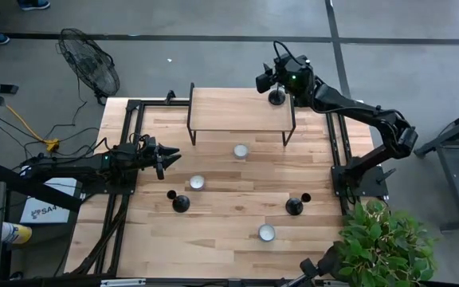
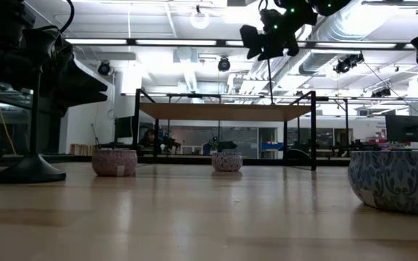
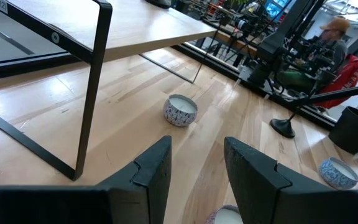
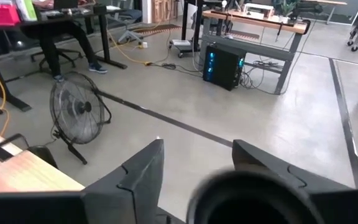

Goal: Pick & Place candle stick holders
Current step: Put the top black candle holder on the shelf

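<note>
One black candle stick holder (image 1: 276, 97) stands by its round base on the far right corner of a raised wooden shelf (image 1: 229, 108). My right gripper (image 1: 266, 81) is level at its top, open, with the small cup (image 4: 247, 196) between its fingers (image 4: 143, 177). Two more holders (image 1: 180, 202) (image 1: 294, 206) stand on their bases on the table in front of the shelf. My left gripper (image 1: 170, 157) waits open and holding nothing at the table's left, pointing toward the shelf. My right gripper has the holder's cup top (image 4: 247, 196) between its fingers, which come in level from the right side of the shelf. A gap shows between the cup and one finger (image 4: 143, 177). Whether the other finger (image 4: 278, 174) touches it, I cannot tell. The holder stands upright on the shelf.
Three patterned candle bowls (image 1: 241, 151) (image 1: 197, 182) (image 1: 267, 232) sit on the table among the holders. The shelf's black metal legs (image 3: 92, 87) stand close ahead of my left gripper. A potted plant (image 1: 385, 239) is at the near right corner, and a floor fan (image 1: 90, 60) stands beyond the far left.
</note>
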Motion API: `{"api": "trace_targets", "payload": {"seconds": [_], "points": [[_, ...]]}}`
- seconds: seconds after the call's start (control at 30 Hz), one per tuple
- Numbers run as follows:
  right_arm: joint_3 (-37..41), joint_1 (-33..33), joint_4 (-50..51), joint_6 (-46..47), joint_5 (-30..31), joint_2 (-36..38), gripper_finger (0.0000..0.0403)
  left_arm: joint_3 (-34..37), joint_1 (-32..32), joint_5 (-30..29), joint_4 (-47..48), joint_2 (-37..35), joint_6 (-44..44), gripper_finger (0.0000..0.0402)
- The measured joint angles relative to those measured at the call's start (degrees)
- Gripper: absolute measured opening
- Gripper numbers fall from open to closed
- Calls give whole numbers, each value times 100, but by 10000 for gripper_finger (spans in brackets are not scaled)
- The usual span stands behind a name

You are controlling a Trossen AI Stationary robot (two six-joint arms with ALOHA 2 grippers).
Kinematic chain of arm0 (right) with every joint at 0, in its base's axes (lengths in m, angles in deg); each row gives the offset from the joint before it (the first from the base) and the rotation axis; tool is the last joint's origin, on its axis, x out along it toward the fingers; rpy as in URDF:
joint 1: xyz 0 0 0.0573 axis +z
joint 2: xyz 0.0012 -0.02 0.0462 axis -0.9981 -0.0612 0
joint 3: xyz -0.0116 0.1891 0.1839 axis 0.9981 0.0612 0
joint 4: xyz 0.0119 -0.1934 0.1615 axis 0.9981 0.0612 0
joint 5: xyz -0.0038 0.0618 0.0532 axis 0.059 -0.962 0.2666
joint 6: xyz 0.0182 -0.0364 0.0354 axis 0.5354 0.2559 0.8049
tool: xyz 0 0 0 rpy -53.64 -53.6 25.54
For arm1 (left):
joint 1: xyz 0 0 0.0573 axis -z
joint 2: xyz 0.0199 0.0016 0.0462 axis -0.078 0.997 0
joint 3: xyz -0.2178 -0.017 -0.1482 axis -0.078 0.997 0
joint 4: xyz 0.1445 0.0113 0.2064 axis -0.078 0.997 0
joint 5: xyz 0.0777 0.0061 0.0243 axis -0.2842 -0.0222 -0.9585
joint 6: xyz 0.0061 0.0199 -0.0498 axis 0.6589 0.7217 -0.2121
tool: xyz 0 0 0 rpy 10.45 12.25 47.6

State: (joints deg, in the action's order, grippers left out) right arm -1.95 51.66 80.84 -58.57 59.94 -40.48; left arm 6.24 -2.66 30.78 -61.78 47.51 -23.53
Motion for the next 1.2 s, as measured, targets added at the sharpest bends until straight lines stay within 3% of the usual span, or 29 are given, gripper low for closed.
{"api": "trace_targets", "payload": {"seconds": [0.67,1.2], "points": [[-2,4,497,-54,462,586,189,0,1,10,9,0,0,145],[-4,22,617,-339,490,691,202,0,0,13,17,0,-1,145]]}}
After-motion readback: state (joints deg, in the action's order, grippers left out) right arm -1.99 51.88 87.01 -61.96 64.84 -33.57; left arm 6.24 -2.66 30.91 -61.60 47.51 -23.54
